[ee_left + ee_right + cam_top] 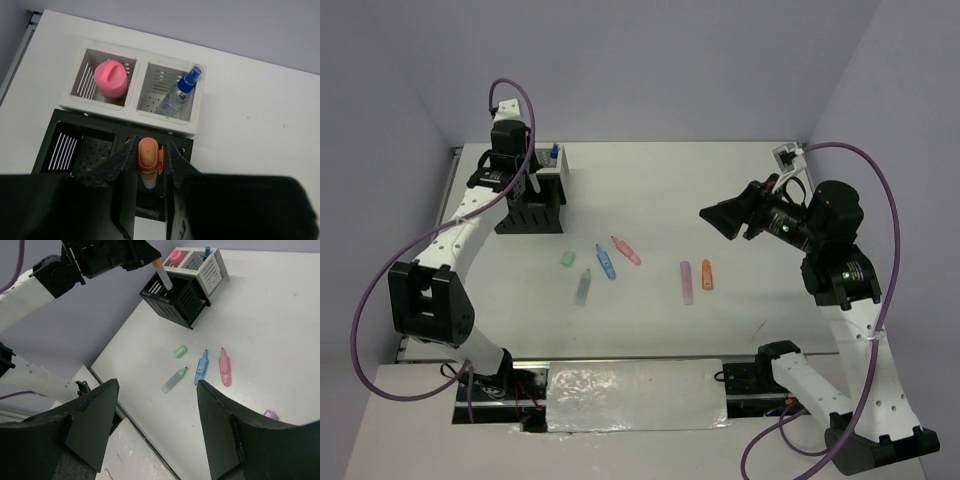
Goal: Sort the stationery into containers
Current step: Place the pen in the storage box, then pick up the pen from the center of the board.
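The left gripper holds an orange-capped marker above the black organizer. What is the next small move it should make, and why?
Probably lower the left gripper straight down a little before opening. It is shut on the orange-capped marker, which hangs cap-up over an open compartment of the black organizer. Its lower end is only near the rim, so releasing now might let it tip out.

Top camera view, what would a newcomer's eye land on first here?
Probably the left gripper at the far left of the table, shut on an orange-capped marker poised over the black organizer. Next come the loose markers scattered mid-table, such as the pink marker and the purple marker. The right gripper hangs open above the right side, holding nothing.
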Robot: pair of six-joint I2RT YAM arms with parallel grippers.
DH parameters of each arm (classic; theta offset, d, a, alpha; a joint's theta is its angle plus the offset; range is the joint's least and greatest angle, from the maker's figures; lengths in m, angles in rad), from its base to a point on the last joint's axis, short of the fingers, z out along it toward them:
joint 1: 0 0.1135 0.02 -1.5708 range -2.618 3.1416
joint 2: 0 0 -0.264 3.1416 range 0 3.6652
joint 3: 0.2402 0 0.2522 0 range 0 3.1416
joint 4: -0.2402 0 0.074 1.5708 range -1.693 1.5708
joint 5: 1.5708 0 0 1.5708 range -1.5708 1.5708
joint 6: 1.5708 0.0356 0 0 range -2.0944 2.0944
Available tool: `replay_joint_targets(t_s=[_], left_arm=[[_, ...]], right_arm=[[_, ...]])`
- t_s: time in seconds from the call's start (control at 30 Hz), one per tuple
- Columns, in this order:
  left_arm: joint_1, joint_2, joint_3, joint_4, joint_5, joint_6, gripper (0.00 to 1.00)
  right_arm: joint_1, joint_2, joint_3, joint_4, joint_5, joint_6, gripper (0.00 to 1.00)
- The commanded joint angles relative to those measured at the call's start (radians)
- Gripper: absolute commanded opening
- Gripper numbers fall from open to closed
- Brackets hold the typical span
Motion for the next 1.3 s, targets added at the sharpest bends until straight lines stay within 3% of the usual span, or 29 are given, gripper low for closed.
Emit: replay_joint_targets(t_s=[0.0,0.13,0.17,0.4,0.43,0.6,0.67,0.73,0.8,0.9,1.07,1.27], left_arm=[[0.002,0.026,0.01,0.094,0.015,0.009,0.04],[0.006,0.049,0.0,0.086,0.032,-0.017,0.29],[0.006,0.048,-0.013,0.089,0.035,-0.026,0.4],[0.006,0.006,-0.066,0.094,0.03,-0.039,0.79],[0.006,-0.006,-0.06,0.078,0.039,-0.037,0.97],[0.006,-0.064,-0.009,-0.003,0.052,-0.037,0.99],[0.006,-0.078,0.066,-0.116,0.094,-0.048,0.99],[0.005,-0.08,0.161,-0.213,0.139,-0.066,0.99],[-0.001,-0.089,0.209,-0.35,0.188,-0.076,0.99],[-0.026,-0.121,0.237,-0.477,0.202,-0.085,0.99],[-0.032,-0.239,0.14,-0.571,0.269,-0.102,0.99],[-0.034,-0.319,0.066,-0.64,0.323,-0.085,0.99]], right_arm=[[0.007,0.007,0.032,0.002,0.01,-0.025,0.72],[0.008,0.033,0.061,-0.011,0.01,-0.036,0.72],[0.008,0.038,0.063,-0.012,0.011,-0.037,0.72],[0.005,0.066,0.064,0.002,0.019,-0.039,0.73],[0.008,0.076,0.063,-0.005,0.03,-0.042,0.73],[0.036,0.194,0.055,-0.096,0.118,-0.081,0.77],[0.138,0.277,0.101,-0.242,0.245,-0.153,0.86],[0.273,0.366,0.115,-0.316,0.496,-0.181,0.86],[0.295,0.441,0.092,-0.365,0.623,-0.146,0.86],[0.312,0.51,0.058,-0.385,0.697,-0.079,0.83],[0.408,0.572,-0.008,-0.373,0.763,0.029,0.72],[0.421,0.607,-0.176,-0.226,0.746,0.052,0.59]])
